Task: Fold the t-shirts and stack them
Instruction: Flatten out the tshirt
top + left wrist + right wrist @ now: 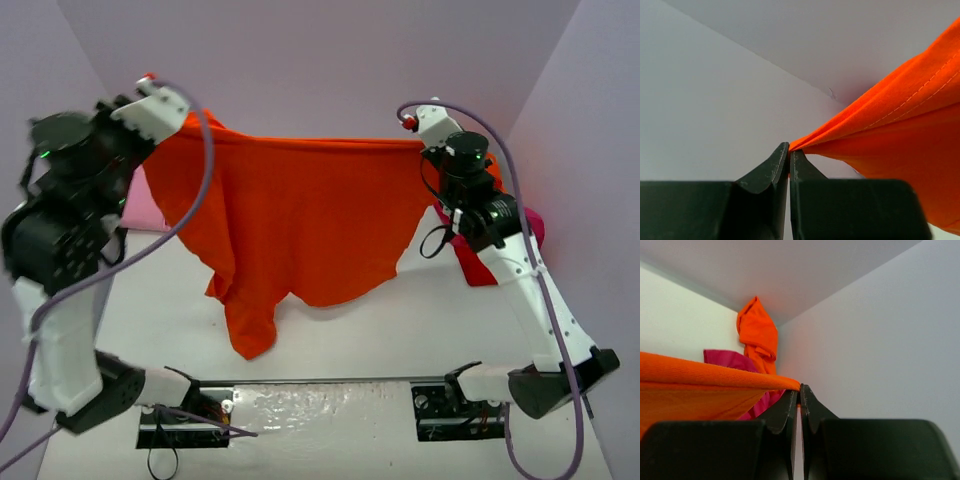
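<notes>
1. Two ends of the orange t-shirt (300, 215)'s upper edge are pinched, one by the closed left gripper (789, 151), one by the closed right gripper (800, 390).
2. It is held spread across the frame's centre.

**Cloth t-shirts, short-sleeved:** four can be counted.
- One bright orange cloth t-shirt (300, 220), spread between the arms.
- One light pink cloth t-shirt (145, 208), by the left wall.
- One magenta cloth t-shirt (532, 225), in the right-hand heap.
- One crumpled orange cloth t-shirt (757, 332), in the same heap.
- It cannot be told whether the red cloth patch (478, 265) in that heap is a fifth garment.

**White-and-black robot arms:** two, the left arm (60, 250) and the right arm (525, 275).

**Black two-finger grippers:** two, the left gripper (789, 150) and the right gripper (800, 389).

**Purple cables:** two, the left cable (205, 170) and the right cable (520, 185).

**Metal base plates:** two, the left plate (180, 428) and the right plate (450, 412).

**White table** (350, 340): one.
</notes>
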Action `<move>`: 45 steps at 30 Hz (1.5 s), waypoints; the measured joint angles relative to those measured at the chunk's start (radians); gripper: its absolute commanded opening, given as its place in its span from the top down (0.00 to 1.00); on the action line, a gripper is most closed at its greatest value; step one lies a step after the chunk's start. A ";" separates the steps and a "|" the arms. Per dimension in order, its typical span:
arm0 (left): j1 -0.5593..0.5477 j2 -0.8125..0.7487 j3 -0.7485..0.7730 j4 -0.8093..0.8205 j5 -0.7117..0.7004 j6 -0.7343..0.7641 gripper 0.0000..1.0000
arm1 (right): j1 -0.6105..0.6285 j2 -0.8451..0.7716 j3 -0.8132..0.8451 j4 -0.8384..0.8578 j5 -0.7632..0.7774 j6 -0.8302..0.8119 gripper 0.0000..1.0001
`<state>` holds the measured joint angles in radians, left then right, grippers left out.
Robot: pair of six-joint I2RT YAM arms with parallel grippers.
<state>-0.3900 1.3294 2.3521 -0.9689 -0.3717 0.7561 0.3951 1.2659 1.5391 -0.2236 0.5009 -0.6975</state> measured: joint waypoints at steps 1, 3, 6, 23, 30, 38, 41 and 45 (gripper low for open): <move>-0.002 0.051 0.013 0.006 -0.011 0.010 1.00 | -0.006 0.028 0.000 -0.001 0.022 -0.012 1.00; 0.002 0.166 0.051 -0.002 -0.019 0.025 1.00 | -0.014 0.089 0.004 -0.006 0.070 -0.037 1.00; 0.061 0.362 0.151 -0.004 0.016 0.024 1.00 | -0.018 0.210 0.062 -0.009 0.125 -0.060 1.00; 0.269 0.817 0.104 0.330 0.184 -0.084 1.00 | -0.086 1.143 0.691 0.110 0.096 -0.054 1.00; 0.260 0.944 0.099 0.367 0.143 -0.125 1.00 | -0.126 1.257 0.759 0.130 0.112 -0.049 1.00; 0.306 0.569 -0.295 0.376 0.224 -0.253 1.00 | -0.140 0.874 0.427 0.140 -0.015 0.041 1.00; 0.312 0.353 -0.444 0.333 0.290 -0.259 1.00 | -0.140 0.647 0.278 0.106 -0.130 0.050 1.00; 0.322 0.058 -0.539 0.147 0.434 -0.229 1.00 | -0.145 0.326 0.131 -0.031 -0.307 0.041 1.00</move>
<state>-0.0684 1.3874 1.8126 -0.8217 0.0621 0.5267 0.2504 1.5920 1.6699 -0.2544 0.1936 -0.6564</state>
